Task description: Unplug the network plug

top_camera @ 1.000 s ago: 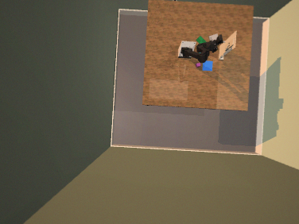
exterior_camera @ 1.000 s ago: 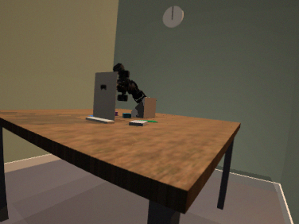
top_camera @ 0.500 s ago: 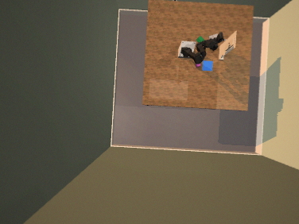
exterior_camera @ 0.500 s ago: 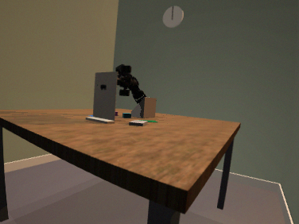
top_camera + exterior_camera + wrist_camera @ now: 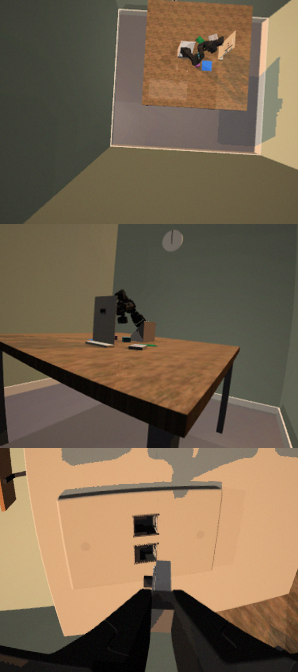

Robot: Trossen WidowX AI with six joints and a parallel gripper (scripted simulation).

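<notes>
In the wrist view, my gripper is shut on the grey plug, which sticks out past the fingertips in front of the upright panel. A small dark piece shows at the plug's left side. The wall plate on the panel has an upper socket and a lower socket, both dark openings with no plug seen in them. The plug's front end overlaps the area just below and right of the lower socket. A blue square lies on the table.
A green patch and a white box lie on the far side of the arm. A teal block and a small magenta object are near the arm. The arm's base stands by a light block.
</notes>
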